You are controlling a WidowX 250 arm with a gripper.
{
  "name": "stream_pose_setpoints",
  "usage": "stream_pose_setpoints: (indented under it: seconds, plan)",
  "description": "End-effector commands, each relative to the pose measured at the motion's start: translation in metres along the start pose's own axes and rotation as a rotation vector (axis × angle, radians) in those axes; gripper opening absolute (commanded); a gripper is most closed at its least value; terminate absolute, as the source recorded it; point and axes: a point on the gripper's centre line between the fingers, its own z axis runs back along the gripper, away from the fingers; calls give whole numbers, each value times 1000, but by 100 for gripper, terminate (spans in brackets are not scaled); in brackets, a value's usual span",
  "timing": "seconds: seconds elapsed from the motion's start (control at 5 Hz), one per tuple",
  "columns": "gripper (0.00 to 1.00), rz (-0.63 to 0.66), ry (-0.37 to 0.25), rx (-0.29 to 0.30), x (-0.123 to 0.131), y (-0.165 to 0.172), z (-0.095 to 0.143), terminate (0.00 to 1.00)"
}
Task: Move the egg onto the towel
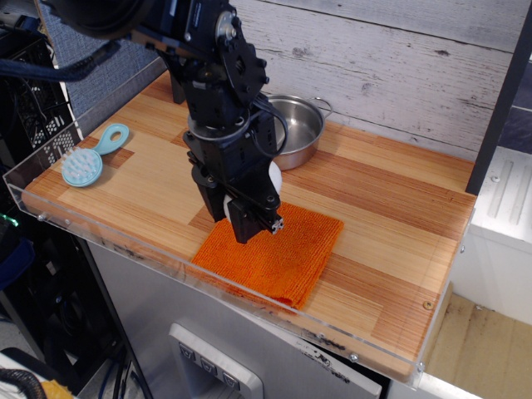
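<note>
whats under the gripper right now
The orange towel lies flat below the gripper, which is shut on the white egg. The arm covers the towel's back-left corner and most of the egg.

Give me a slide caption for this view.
Claw carrying the egg low over the orange towel.
</note>
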Motion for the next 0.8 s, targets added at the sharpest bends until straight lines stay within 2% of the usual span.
stream_pose_setpoints:
  seconds: [0.0,0.2,0.4,0.6]
  plan:
    - [100,-32,-28,55,5,0,10,0]
    - [100,-41,-10,53,7,4,16,0]
    - [100,28,-9,52,12,28,46,0]
    - [100,187,58,24,14,72,77,0]
